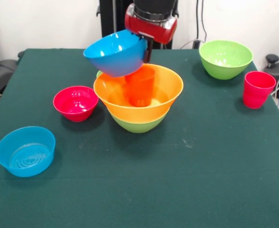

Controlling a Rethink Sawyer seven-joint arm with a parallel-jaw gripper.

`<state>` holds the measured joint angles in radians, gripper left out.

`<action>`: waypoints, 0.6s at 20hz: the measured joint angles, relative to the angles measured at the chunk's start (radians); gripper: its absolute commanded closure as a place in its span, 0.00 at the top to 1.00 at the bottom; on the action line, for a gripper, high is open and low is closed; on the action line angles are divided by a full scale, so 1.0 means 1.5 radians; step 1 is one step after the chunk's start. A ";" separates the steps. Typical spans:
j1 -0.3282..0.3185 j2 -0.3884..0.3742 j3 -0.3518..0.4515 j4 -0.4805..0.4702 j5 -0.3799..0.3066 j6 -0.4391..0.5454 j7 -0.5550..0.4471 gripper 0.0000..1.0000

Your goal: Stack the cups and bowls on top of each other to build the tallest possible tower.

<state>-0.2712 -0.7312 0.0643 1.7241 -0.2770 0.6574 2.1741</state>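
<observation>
nearest, a small blue bowl (25, 151) on the worktop (177, 190). behind, the tool (146, 45) pinches a tilted big blue bowl (115, 53) above the orange cup (140, 85); released off-centre, it could slide off.

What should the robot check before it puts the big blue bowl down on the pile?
1. Hold on the big glossy blue plastic bowl: the gripper has it by the rim, lifted and tilted. Ok.
2. Bowl right above the orange plastic cup: it hangs up and to the left. Not ok.
3. Cup upright inside the very wide orange plastic bowl: ok.
4. Orange bowl nested in the big green plastic bowl beneath: looks level. Ok.
5. Small red plastic bowl apart from the pile: ok.
6. How firmly the jaws pinch: cannot tell.
</observation>
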 measured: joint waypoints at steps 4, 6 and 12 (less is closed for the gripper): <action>0.007 0.016 -0.005 -0.003 0.003 -0.012 0.000 0.00; 0.010 0.017 -0.009 -0.006 0.004 -0.012 0.000 0.00; 0.026 0.018 -0.031 -0.016 0.019 -0.012 0.000 0.00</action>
<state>-0.2321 -0.7037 0.0186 1.6998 -0.2491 0.6389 2.1741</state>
